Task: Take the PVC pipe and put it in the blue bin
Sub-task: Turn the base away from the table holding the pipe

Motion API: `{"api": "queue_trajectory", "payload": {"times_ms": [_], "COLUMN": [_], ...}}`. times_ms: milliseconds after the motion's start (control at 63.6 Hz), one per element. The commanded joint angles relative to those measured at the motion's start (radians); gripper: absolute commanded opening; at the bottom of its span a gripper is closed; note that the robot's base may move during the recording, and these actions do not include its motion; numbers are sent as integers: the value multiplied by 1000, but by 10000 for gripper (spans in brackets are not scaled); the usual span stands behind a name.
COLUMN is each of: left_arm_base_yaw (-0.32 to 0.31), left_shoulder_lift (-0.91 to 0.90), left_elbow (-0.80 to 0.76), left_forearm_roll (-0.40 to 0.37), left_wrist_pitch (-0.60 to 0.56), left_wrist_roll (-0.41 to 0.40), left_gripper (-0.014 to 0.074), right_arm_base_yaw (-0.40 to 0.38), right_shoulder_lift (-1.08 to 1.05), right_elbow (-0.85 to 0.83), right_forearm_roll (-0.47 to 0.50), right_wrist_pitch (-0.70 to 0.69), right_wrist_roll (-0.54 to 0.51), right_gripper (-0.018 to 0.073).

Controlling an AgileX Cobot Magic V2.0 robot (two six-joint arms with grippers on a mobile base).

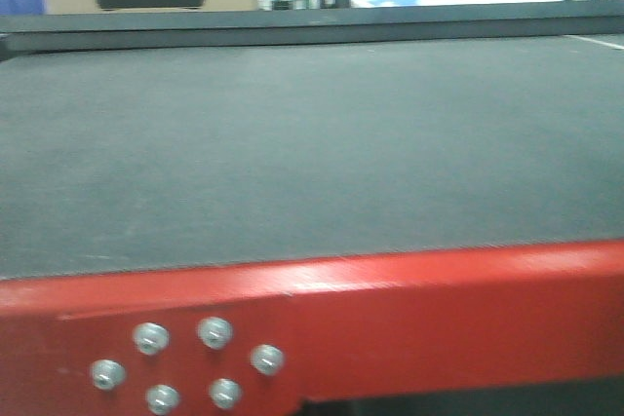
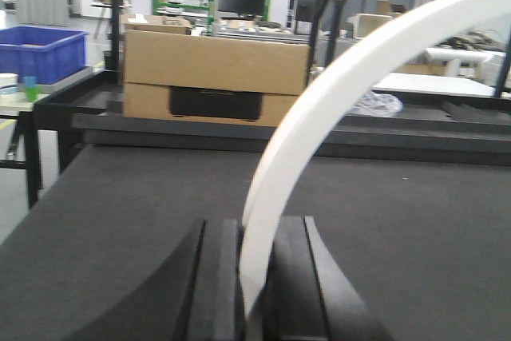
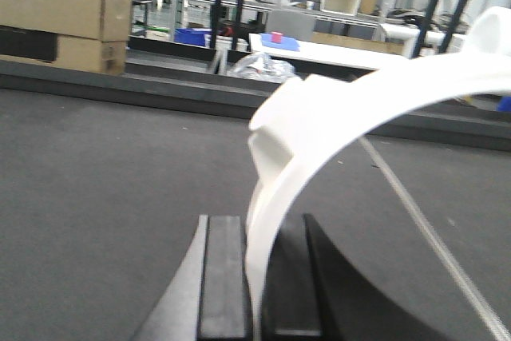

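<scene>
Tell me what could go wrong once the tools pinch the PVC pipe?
1. The left tool and right tool could each pinch the PVC pipe only by a thin end, so it may slip or twist free.
2. The blue bin stands beyond the dark table and its raised rim; the pipe could catch there during the carry.

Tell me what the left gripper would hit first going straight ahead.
Probably the raised black ledge, with the cardboard box just behind it; depth is unclear.
</scene>
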Motion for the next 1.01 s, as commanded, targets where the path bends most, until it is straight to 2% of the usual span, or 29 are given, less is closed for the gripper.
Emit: {"api": "queue_trajectory", "payload": {"times_ms": [0,990], "left_arm_base_yaw": [0,0], "left_shoulder_lift": [-8,-8], "left_elbow": [-1,-1], "left_forearm_roll": [2,2], "left_wrist_pitch": [-25,-25], "left_wrist_roll": [-8,-8], "left_gripper": [-111,-111], "right_arm_base_yaw": [0,0], "right_shoulder_lift": [-6,-6], "right_elbow": [-5,-5], "right_forearm_roll": [-1,-1], "right_wrist_pitch": [-28,-28], "right_wrist_roll": [-5,-5], "right_gripper": [-167,-167]}}
